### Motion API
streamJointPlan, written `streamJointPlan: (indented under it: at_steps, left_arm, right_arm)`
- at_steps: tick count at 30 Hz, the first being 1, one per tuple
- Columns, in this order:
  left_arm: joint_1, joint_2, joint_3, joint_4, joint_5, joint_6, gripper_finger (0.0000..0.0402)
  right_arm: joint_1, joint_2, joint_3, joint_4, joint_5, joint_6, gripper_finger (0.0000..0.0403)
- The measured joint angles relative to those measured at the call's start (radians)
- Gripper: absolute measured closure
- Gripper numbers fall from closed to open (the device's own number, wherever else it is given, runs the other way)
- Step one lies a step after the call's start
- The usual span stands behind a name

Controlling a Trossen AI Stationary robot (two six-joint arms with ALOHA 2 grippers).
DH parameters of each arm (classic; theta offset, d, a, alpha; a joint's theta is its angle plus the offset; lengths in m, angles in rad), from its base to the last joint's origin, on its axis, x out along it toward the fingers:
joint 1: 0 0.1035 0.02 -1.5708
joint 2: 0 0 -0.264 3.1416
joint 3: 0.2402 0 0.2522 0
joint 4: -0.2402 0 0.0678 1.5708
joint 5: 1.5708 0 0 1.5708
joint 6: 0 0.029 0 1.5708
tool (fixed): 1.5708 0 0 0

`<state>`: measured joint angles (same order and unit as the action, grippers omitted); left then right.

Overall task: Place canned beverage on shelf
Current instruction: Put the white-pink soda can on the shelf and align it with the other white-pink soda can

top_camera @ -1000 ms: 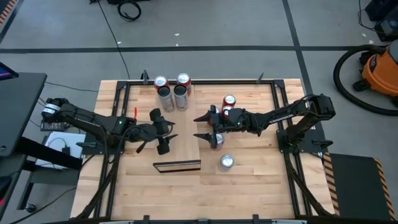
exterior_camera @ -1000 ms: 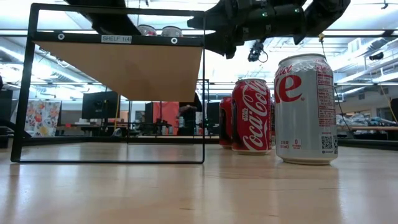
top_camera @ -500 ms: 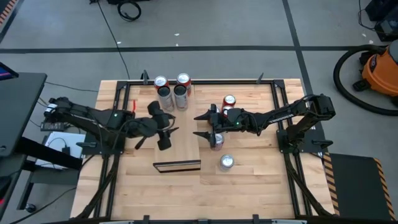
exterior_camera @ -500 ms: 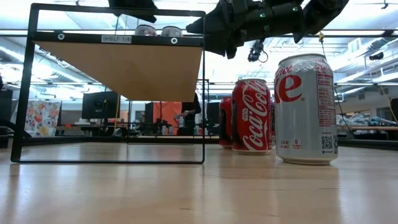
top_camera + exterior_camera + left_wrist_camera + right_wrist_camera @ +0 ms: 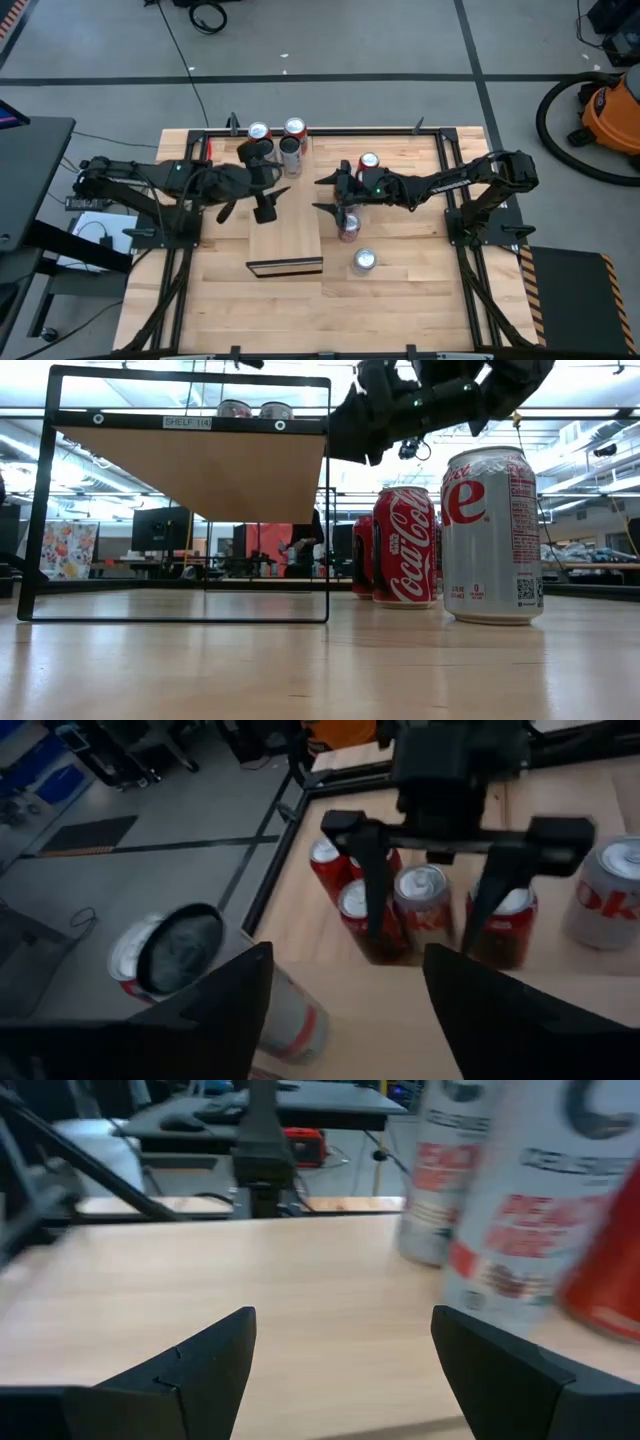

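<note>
Slatted pale wooden table [image 5: 400, 290] on grey floor, orange vacuum beside. Long pale wood shelf [image 5: 285, 225] at centre carries four cans [image 5: 291, 128] (three off-shelf). My left pincer [image 5: 276, 203] and right pincer [image 5: 322, 195] gape empty.

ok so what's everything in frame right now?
shelf: one, pale wood in a black frame, mid-table
cans on the shelf: at least three visible, silver and red, far end
red cans: at least two, on the table right of the shelf
silver can: one, nearest the front, right of the shelf
table: one, slatted pale wood
vacuum: one, orange, on the floor far right
left gripper: dark, fingers open, over the shelf's far half
right gripper: dark, fingers open, at the shelf's right edge, above the red cans
</note>
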<state>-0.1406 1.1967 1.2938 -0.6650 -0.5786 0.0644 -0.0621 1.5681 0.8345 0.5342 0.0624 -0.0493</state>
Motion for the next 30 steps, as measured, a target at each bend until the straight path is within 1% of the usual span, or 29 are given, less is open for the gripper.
streamJointPlan:
  at_steps: [2,6,10,13,19,22,27,30]
  left_arm:
    - [0.042,0.000,0.007,0.000,0.033,0.015,0.0116]
    - [0.137,0.002,0.011,-0.005,0.110,0.035,0.0101]
    - [0.214,0.002,0.011,-0.009,0.133,0.063,0.0100]
    - [0.265,0.002,0.011,-0.007,0.199,0.078,0.0100]
    - [0.326,0.005,0.025,0.012,0.237,0.079,0.0100]
    - [0.329,0.045,0.086,-0.014,0.244,0.057,0.0100]
    - [0.330,0.141,0.226,-0.155,0.252,0.051,0.0100]
    - [0.345,0.190,0.296,-0.231,0.251,0.050,0.0100]
  right_arm:
    - [-0.030,-0.004,0.000,-0.003,-0.003,-0.021,0.0091]
    - [-0.092,-0.030,0.000,-0.032,-0.060,-0.053,0.0091]
    - [-0.145,-0.083,0.000,-0.082,-0.078,-0.083,0.0091]
    - [-0.167,-0.121,0.001,-0.109,-0.112,-0.083,0.0091]
    - [-0.182,-0.133,0.000,-0.091,-0.177,-0.148,0.0091]
    - [-0.188,-0.136,0.005,-0.079,-0.194,-0.164,0.0091]
    - [-0.197,-0.160,0.080,-0.228,-0.195,-0.171,0.0091]
    - [-0.199,-0.163,0.086,-0.294,-0.192,-0.190,0.0091]
